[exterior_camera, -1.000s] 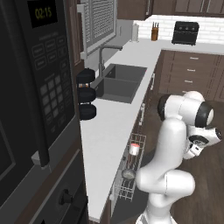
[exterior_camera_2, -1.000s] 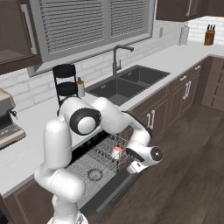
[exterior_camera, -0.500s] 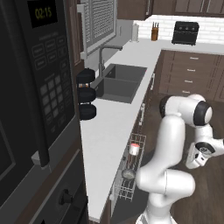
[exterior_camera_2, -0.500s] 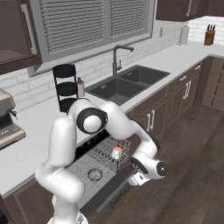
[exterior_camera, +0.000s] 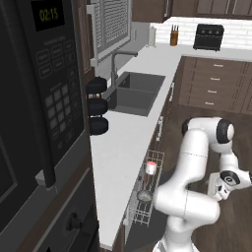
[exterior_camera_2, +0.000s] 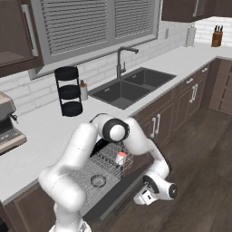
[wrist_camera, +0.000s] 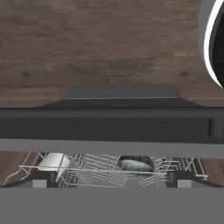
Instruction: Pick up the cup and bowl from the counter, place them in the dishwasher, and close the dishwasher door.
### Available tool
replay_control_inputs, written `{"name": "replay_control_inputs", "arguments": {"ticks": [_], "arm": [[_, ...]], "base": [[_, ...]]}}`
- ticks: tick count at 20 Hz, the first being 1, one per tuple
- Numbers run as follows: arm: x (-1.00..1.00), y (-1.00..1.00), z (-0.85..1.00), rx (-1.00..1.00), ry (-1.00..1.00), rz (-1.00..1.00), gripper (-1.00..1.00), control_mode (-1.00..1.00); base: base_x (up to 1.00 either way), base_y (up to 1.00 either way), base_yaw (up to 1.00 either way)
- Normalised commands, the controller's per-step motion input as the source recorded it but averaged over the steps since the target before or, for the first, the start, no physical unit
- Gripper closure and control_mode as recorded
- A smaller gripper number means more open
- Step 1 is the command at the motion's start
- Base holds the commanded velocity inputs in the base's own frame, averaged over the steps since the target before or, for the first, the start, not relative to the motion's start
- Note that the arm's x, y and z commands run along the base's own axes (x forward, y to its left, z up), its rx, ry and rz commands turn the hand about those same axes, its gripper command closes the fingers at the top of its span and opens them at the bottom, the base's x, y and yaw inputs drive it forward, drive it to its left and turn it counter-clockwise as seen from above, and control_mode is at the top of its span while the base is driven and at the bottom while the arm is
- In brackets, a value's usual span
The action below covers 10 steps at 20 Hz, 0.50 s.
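Lowered since earlier, gripper (exterior_camera_2: 141, 198) hangs w/ fingers spread wide, empty, just outside flat dark dishwasher door (exterior_camera_2: 118, 198); small white red-lined cup (exterior_camera_2: 121, 158) & shallow grey bowl (exterior_camera_2: 97, 181) sit in white wire rack (exterior_camera_2: 103, 168) beyond.

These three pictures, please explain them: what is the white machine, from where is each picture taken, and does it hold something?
The white machine is a robot arm in a simulated kitchen. Two pictures come from cameras behind it, left and right. The third looks along its claw, which is open and holds nothing. The claw hangs low beside the dishwasher door, which is folded down. On the pulled-out rack stand the cup and the bowl. The counter carries a black stand.
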Motion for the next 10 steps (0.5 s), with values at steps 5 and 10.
{"name": "replay_control_inputs", "arguments": {"ticks": [5,10], "arm": [[0.26,0.0,-0.85,0.15,0.0,0.08,-1.0,-1.0],[0.3,0.06,-0.76,0.15,-0.02,0.07,-1.0,-1.0]], "base": [[0.0,0.0,0.0],[0.0,0.0,0.0]]}}
